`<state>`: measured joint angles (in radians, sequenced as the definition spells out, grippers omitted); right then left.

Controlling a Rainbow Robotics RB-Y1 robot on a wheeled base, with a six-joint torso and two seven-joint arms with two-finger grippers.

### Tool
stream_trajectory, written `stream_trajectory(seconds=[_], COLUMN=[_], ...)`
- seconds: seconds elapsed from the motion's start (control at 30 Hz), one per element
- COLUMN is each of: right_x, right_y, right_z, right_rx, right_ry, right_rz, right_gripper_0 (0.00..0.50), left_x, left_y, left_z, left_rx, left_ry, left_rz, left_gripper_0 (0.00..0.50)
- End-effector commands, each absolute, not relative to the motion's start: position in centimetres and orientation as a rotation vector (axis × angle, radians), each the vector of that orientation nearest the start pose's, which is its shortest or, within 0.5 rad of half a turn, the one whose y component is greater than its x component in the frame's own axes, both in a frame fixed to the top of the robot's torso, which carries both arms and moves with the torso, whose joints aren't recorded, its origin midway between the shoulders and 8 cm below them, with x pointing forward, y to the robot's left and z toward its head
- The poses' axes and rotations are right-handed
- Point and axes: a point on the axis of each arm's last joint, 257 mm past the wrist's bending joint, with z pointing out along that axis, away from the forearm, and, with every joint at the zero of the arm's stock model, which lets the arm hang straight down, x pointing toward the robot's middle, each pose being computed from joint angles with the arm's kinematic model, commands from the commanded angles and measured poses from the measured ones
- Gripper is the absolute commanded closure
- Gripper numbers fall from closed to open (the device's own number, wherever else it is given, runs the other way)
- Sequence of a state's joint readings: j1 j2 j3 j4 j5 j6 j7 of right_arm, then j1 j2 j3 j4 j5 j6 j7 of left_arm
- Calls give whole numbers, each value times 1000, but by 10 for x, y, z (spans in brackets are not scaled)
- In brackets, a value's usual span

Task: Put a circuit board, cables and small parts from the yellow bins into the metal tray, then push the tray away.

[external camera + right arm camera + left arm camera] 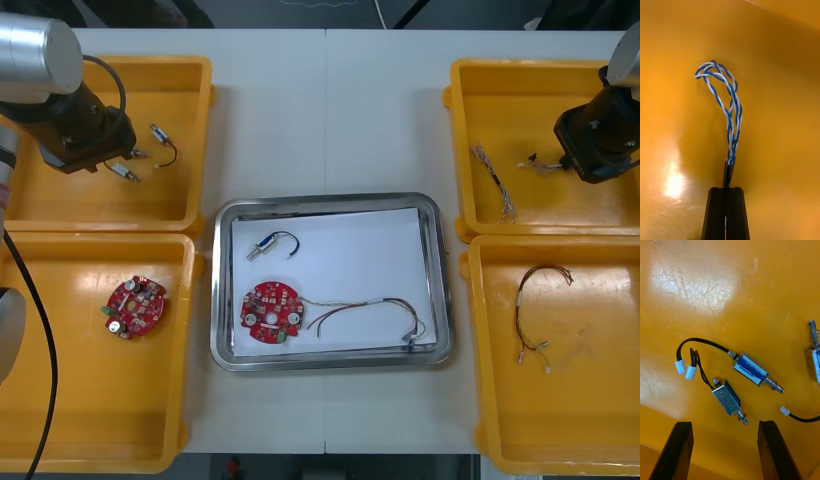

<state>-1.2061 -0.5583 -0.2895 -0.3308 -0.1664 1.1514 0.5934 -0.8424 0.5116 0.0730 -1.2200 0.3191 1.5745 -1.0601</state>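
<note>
**Right gripper** (725, 191): the two black fingers are clenched on the dark end sleeve of a twisted blue and white cable (731, 112). From the fingertips the cable runs out as a doubled strand and curls into a loop at its free end. Behind it is the floor of the far right bin (470, 100). Whether the loop touches the floor cannot be told. A second twisted cable (492, 182) lies in the same bin, left of the gripper and apart from it.

**Left gripper** (725, 423): the fingers are released and stand wide apart with nothing between them. The gripper hovers over the far left bin (195, 120).
- Just beyond the fingertips lies a silver part (728, 399), a small metal block with a short plunger and a black lead ending in a white plug.
- Beside it lies a blue-sided part (752, 370) with a spring plunger. Its black lead curves to a second white plug, which rests next to the first.
- A third part (813, 358) lies to one side, partly cut off.

**Tray** (225, 290): it stands at the centre of the table (330, 120), between the bins, and is white inside.
- At its far left lies a small metal part with a black lead (268, 246).
- At its near left lies a round red board (272, 310).
- Just beside the board, a thin red and yellow cable (370, 312) runs to the right.

**Near bins**: the near left bin (60, 400) holds a second red board (135, 305). The near right bin (580, 400) holds a dark cable (530, 305).
</note>
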Motion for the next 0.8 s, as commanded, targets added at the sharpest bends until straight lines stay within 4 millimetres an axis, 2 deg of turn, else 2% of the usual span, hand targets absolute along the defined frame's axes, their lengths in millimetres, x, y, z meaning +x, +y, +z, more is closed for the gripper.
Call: stream_trajectory(seconds=[0.03, 0.27, 0.4, 0.63, 0.67, 0.7, 0.73, 0.77, 0.8], right_x=[615, 603, 593, 573, 569, 566, 565, 561, 559], right_y=[-411, -413, -413, -409, -407, -406, -404, -402, -400], right_z=[-193, -147, -124, -93, -89, -85, -82, -77, -73], right_rx=[1522, 1470, 1363, 1224, 1198, 1174, 1157, 1130, 1100], right_ry=[2232, 2285, 2358, 2463, 2485, 2499, 2509, 2525, 2540], right_rz=[183, 134, 73, 15, 8, 3, 0, -6, -10], right_gripper_0=[500, 500, 500, 500, 500, 500, 500, 500, 500], left_x=[608, 619, 622, 623, 622, 622, 622, 622, 622], left_y=[354, 357, 356, 355, 355, 355, 355, 354, 354], left_z=[-142, -151, -160, -173, -176, -177, -178, -179, -179], left_rx=[-479, -482, -475, -460, -460, -456, -455, -451, -451], left_ry=[2486, 2461, 2462, 2479, 2479, 2480, 2480, 2481, 2481], left_rz=[30, 13, 9, 20, 23, 24, 26, 29, 29], left_gripper_0=[0, 0, 0, 0, 52, 218, 323, 488, 499])
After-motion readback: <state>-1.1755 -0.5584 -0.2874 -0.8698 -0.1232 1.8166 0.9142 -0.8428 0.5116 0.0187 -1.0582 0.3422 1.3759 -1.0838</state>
